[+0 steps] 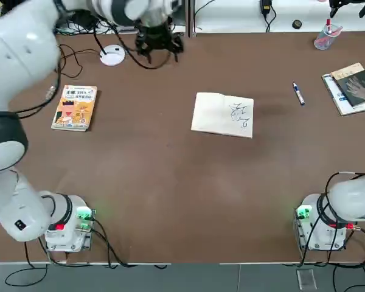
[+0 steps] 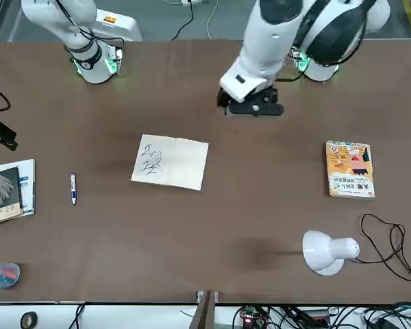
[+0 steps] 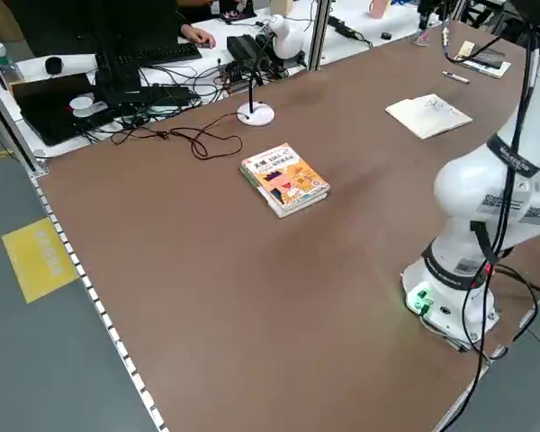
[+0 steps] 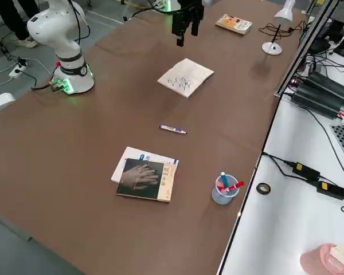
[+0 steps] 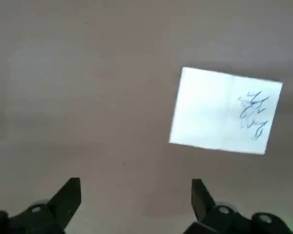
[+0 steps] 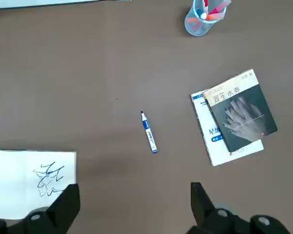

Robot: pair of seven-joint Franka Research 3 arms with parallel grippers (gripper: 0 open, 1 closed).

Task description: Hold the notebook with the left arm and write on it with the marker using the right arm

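Notebook lies open mid-table, scribbles on one page. Left gripper hangs above the table off to the notebook's side, apart from it, jaws spread, empty. Marker lies on the notebook's other side, untouched. Right gripper parked high, jaws spread. Best move: press down on the blank page, leaving the marker-side page free.

notebook open flat, marker beside
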